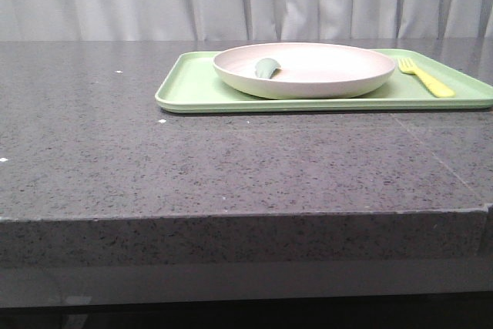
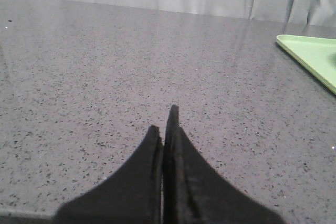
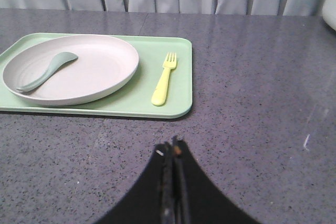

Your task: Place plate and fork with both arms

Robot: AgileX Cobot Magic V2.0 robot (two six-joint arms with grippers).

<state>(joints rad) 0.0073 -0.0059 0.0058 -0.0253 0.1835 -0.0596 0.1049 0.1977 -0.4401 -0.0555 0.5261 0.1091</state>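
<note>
Pale-yellow fork (image 3: 165, 79) lies on green tray (image 3: 178, 100) by its right edge, beside plate (image 3: 100, 74), tines toward far edge; left gripper (image 2: 167, 124) and right gripper (image 3: 172, 148) pinched together, empty, over worktop (image 1: 231, 167)

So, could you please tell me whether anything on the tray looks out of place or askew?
Nothing is spilled or damaged. The plate sits flat on the green tray, and the fork lies beside it on the tray. One oddity: a grey-green spoon rests inside the plate.
</note>
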